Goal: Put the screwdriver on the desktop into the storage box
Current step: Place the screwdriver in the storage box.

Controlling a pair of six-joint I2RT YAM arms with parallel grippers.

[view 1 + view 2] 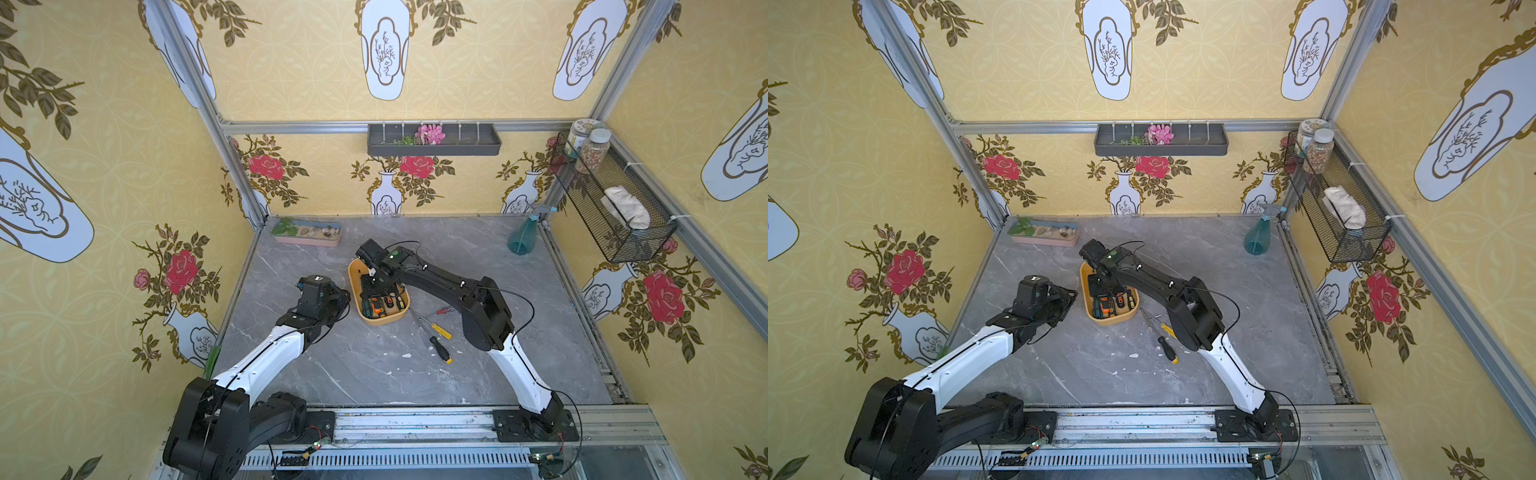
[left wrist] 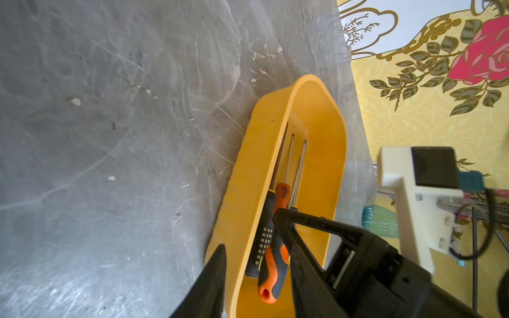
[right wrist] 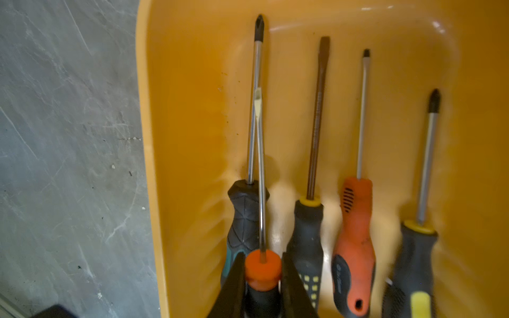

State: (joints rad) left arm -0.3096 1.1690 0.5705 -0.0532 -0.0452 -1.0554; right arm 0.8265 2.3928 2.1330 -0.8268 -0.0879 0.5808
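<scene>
The yellow-orange storage box (image 1: 384,321) (image 1: 1115,321) (image 3: 192,82) (image 2: 242,192) sits mid-desktop (image 1: 365,374) and holds several screwdrivers lying side by side. My right gripper (image 3: 263,258) (image 1: 371,289) (image 1: 1100,286) hangs over the box, shut on a screwdriver (image 3: 263,272) with a black handle and an orange collar; its flat-tipped shaft points along the box, crossing above a teal-and-black one. My left gripper (image 2: 249,230) (image 1: 338,293) (image 1: 1069,295) is open at the box's left side, both fingers outside the wall. More screwdrivers lie on the desktop to the right of the box: yellow-handled (image 1: 441,331), black-and-yellow (image 1: 440,350), red (image 1: 444,309).
A pink tray of pebbles (image 1: 307,240) stands at the back left and a teal spray bottle (image 1: 523,239) at the back right. A wire basket (image 1: 615,208) hangs on the right wall, a dark grey tray (image 1: 434,143) on the back wall.
</scene>
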